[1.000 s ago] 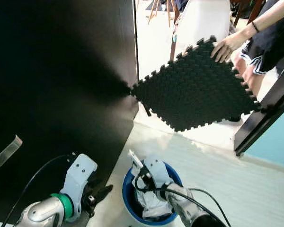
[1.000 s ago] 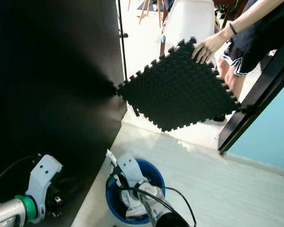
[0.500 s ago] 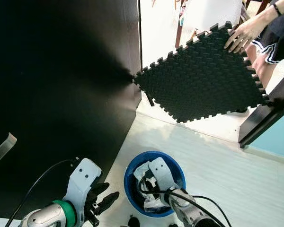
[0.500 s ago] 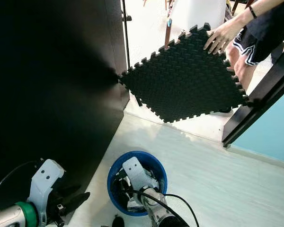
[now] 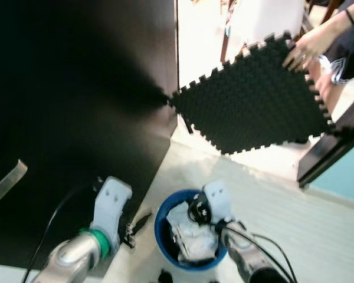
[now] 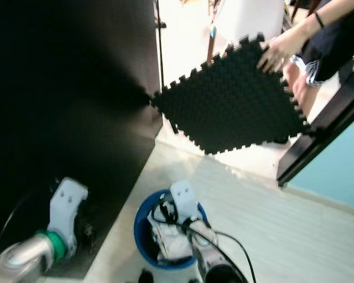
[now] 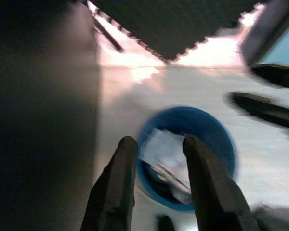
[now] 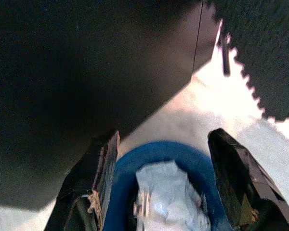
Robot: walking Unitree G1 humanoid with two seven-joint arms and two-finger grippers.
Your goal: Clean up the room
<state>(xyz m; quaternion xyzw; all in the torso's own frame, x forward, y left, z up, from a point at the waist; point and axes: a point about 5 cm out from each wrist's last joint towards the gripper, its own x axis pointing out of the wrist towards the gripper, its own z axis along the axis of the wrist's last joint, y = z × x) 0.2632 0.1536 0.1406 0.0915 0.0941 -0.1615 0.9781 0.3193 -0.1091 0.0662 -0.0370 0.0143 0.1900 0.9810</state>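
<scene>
A round blue bin (image 5: 165, 233) stands on the pale floor beside a black cabinet, with crumpled white trash (image 5: 186, 227) lying in it. My right gripper (image 8: 164, 139) hovers just above the bin's far side, open wide and holding nothing, with the white trash (image 8: 168, 192) below it. My left gripper (image 7: 159, 142) is low on the bin's left, next to the cabinet, open and empty, its fingers (image 5: 141, 222) pointing toward the bin (image 7: 221, 139). The views are blurred.
A person's hand (image 5: 301, 53) holds up a black foam puzzle mat (image 5: 253, 100) in the doorway ahead. The tall black cabinet (image 5: 76, 118) is on the left. A black door frame (image 5: 327, 150) and a teal wall (image 5: 342, 183) stand on the right.
My right gripper has risen out of the bin and the white trash now lies in it. The left gripper moved up closer to the bin. The camera has shifted.
</scene>
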